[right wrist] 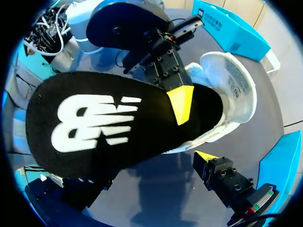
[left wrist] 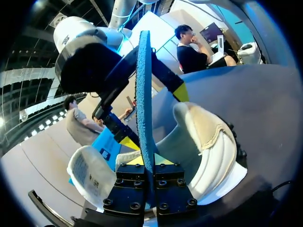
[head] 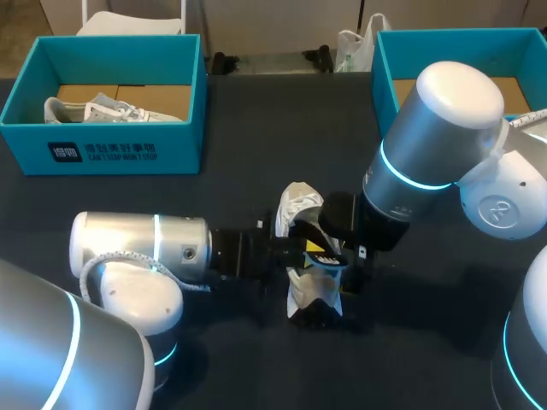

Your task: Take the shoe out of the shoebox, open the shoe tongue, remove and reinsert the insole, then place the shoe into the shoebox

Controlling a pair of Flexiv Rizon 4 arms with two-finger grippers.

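Note:
A white shoe [head: 301,203] lies on the dark table between my two arms. My left gripper [left wrist: 144,163] is shut on the black insole [right wrist: 118,123], which is blue underneath and stands on edge above the shoe's opening [left wrist: 208,142]. One yellow tip [right wrist: 182,101] of the left gripper presses on the insole's black face. My right gripper [head: 329,252] is open, with a finger on either side of the insole. One of its fingertips [right wrist: 206,156] shows beside the insole; the other is hidden behind it.
A teal shoebox [head: 102,149] at the back left holds a second pale shoe [head: 111,109]. Another teal box [head: 385,68] stands at the back right, partly behind my right arm. Both arms crowd the middle of the table.

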